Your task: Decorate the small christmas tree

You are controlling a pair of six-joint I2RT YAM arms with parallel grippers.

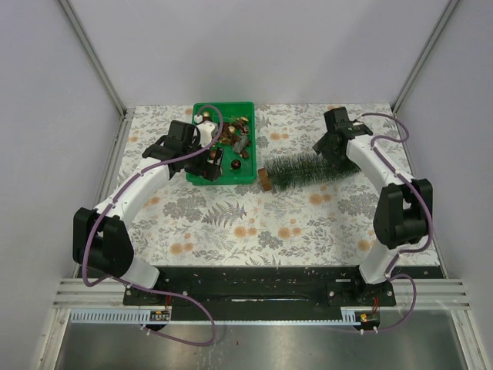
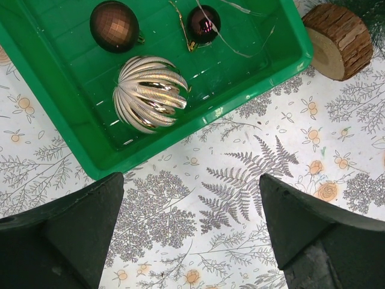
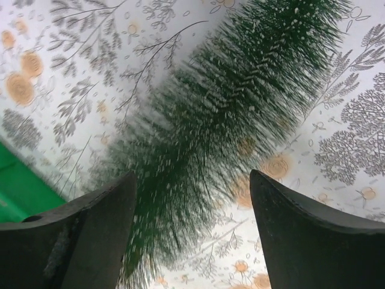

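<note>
The small christmas tree (image 1: pixel 306 169) lies on its side on the tablecloth, its wooden-slice base (image 1: pixel 265 179) pointing at the green tray (image 1: pixel 202 178). My right gripper (image 1: pixel 333 148) is open above the tree's narrow end; in the right wrist view its gripper (image 3: pixel 192 235) hangs over the tree (image 3: pixel 240 102) without touching it. My left gripper (image 1: pixel 212 159) is open and empty over the tray's near edge. The left wrist view shows its gripper (image 2: pixel 192 229) over bare cloth, with a silver ribbed ball (image 2: pixel 150 93), a brown ball (image 2: pixel 114 25) and a dark purple ball (image 2: pixel 203 23) in the tray (image 2: pixel 240 90). The wooden base (image 2: pixel 337 39) shows there too.
The tray (image 1: pixel 246 108) holds several more ornaments (image 1: pixel 235 135) at its far end. A patterned tablecloth (image 1: pixel 254 223) covers the table. Grey walls and metal posts (image 1: pixel 92 54) enclose the back and sides. A tray corner (image 3: pixel 18 186) shows in the right wrist view.
</note>
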